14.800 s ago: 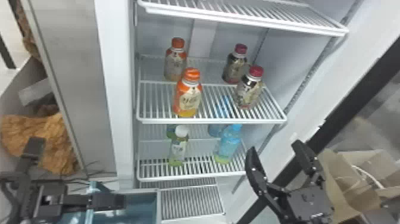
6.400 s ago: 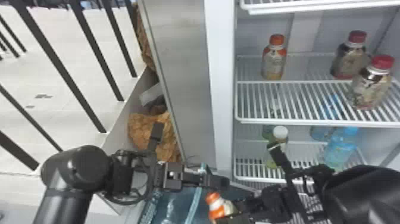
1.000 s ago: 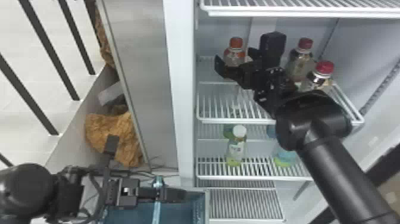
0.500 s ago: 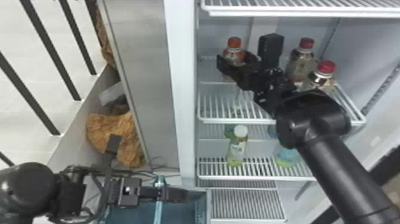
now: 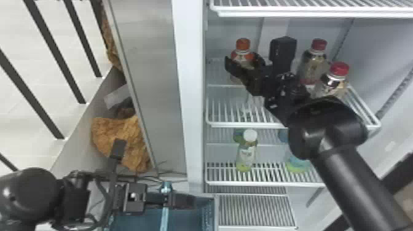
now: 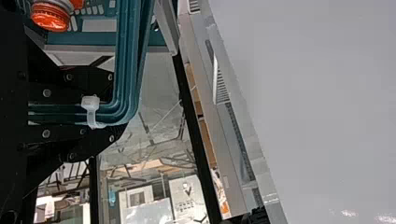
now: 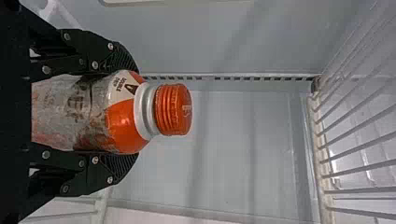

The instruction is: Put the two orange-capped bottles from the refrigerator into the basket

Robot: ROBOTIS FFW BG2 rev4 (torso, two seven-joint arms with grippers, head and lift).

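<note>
Right gripper [image 7: 135, 113] has risen from basket [image 5: 210, 212], lower centre, to upper-right shelf [image 5: 245, 124], fingers pinching second bottle [image 7: 122, 122]. We tally first bottle [image 6: 50, 17] basketed; second's transfer remains. Left gripper [image 6: 116, 106] clasps handle [image 6: 128, 56].

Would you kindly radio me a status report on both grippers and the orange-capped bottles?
Right gripper closed on upright orange-capped bottle. Left gripper holding basket handle. First orange-capped bottle in basket. Red-capped bottles close by, possible obstacle.
</note>
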